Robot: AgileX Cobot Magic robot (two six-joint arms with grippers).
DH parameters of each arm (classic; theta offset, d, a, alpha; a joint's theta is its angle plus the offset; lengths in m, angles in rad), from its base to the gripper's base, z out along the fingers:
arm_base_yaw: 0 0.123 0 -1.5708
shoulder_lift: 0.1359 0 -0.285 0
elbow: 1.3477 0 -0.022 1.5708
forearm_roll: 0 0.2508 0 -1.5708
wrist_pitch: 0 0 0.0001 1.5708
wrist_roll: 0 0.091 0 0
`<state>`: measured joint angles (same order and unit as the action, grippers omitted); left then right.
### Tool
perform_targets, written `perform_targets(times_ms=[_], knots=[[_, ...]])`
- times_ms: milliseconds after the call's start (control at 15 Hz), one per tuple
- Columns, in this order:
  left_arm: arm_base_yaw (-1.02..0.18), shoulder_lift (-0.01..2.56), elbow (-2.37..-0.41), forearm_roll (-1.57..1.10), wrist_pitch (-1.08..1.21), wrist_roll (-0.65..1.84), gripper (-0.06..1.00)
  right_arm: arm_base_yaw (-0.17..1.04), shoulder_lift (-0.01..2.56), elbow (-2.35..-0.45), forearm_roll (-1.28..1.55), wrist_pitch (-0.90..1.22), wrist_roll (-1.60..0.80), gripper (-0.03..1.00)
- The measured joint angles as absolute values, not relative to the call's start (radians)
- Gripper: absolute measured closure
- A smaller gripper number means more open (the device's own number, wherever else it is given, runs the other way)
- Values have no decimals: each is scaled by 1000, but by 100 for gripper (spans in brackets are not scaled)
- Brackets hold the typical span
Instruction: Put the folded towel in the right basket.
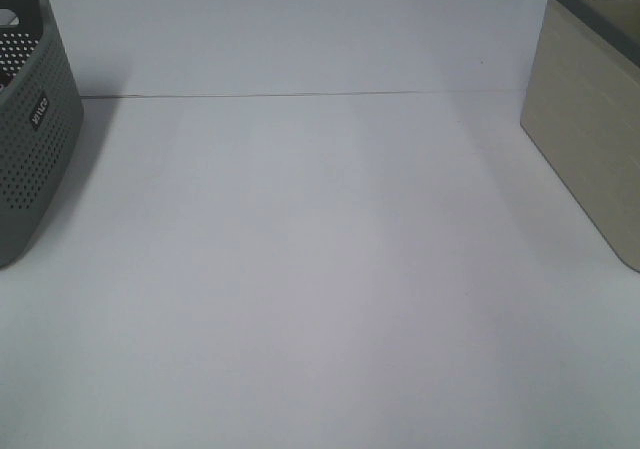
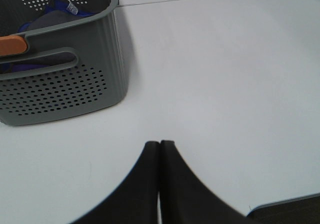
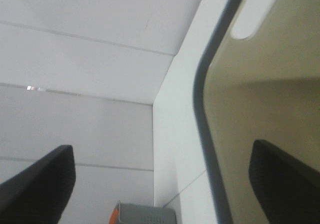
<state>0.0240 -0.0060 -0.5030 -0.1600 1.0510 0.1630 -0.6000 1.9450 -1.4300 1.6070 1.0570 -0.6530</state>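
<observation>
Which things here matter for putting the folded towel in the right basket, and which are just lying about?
For the job:
- beige basket
- right end effector, open beside it
- folded towel: not visible

Lying about:
- grey perforated basket holding blue cloth
- left end effector, shut, empty

A grey perforated basket [image 1: 35,119] sits at the white table's [image 1: 320,269] left edge, a beige basket [image 1: 590,139] at its right

A perforated basket [image 1: 30,119] is set at the table's [image 1: 320,289] left edge, a solid-walled basket [image 1: 590,129] at its right edge, well apart, with bare tabletop between them. Cloth items [image 2: 50,14] are seen lying inside the perforated basket in the left wrist view.
</observation>
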Motion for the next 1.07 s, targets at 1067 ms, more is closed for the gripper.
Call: perform_targets(times_ms=[1067], knots=[[24,-6,-503,-160,1051,163,94,89,1594,-1567,139,1213,-202,6]])
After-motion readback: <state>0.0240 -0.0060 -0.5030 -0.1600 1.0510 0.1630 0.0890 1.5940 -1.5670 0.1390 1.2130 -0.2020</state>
